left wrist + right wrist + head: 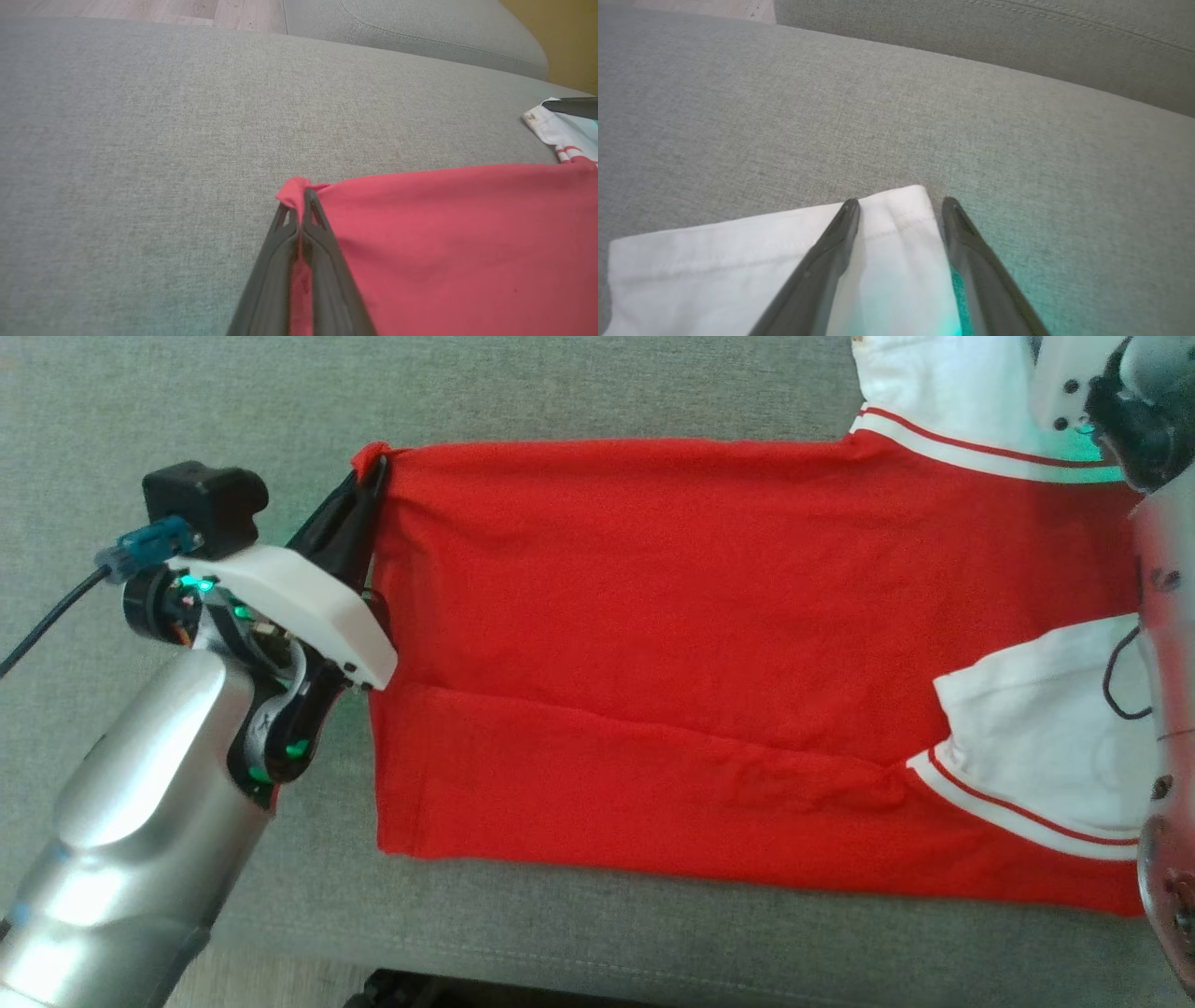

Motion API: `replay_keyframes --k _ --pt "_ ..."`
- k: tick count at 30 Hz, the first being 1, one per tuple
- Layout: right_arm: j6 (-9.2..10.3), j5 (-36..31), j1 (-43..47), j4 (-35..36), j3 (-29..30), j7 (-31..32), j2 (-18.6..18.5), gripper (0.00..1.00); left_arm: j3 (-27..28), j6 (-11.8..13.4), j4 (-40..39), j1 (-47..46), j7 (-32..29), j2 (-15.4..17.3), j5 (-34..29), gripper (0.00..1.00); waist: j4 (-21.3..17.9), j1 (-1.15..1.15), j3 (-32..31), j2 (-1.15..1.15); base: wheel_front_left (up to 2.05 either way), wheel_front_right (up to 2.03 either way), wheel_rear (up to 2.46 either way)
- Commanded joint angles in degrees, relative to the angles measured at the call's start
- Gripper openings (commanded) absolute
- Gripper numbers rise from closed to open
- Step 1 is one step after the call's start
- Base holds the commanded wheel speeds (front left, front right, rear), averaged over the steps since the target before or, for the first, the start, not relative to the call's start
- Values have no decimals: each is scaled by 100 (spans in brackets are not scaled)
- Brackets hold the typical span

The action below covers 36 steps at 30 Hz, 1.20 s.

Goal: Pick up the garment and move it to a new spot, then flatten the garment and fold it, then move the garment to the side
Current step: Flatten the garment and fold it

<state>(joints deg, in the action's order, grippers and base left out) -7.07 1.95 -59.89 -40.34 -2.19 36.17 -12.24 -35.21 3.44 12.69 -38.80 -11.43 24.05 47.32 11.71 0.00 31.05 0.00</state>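
Observation:
A red garment (672, 644) with white sleeves and red-striped white trim lies spread on a grey sofa seat (187, 401), its lower edge folded up over the body. My left gripper (378, 467) is shut on the garment's far left corner, and red cloth (296, 191) bunches between its tips (303, 196). My right gripper (901, 203) is open over the white sleeve (784, 261) at the garment's far right end, one finger (822, 266) lying on the sleeve, the other finger (985, 270) beside its edge. A second white sleeve (1036, 737) lies folded over the red body.
Grey cushion stretches behind and to the left of the garment (140, 140). The sofa's back cushion (1017, 42) rises beyond the seat. Wooden floor (140, 9) shows past the sofa. The seat's front edge (653, 961) runs below the garment.

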Motion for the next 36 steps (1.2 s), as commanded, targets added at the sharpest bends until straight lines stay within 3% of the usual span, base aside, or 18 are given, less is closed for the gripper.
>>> replay_keyframes --k 1,2,3,16,27,36 --pt "-42 65 -29 62 -139 99 89 54 225 -24 -106 -261 71 211 -46 0 -22 0 -1 0 0 0 0" --pt "-42 155 -19 23 -227 125 82 18 234 -27 -72 -279 77 224 -42 0 -52 0 -3 0 0 0 0" --pt "-42 194 -17 16 -268 111 74 0 241 -27 -58 -288 77 232 -38 0 -72 0 -6 0 0 0 0" --pt "-42 730 288 370 -632 -1301 -10 0 280 -16 315 -169 20 457 16 0 -555 0 -577 0 0 0 0" --pt "-42 1521 1833 1550 -844 -1830 -268 0 214 46 158 583 -15 747 127 0 -897 0 -1533 0 0 0 0" --pt "-42 1467 3618 2726 -473 -1962 -155 0 226 334 -460 1592 487 829 141 0 -976 0 -2206 0 0 0 0"
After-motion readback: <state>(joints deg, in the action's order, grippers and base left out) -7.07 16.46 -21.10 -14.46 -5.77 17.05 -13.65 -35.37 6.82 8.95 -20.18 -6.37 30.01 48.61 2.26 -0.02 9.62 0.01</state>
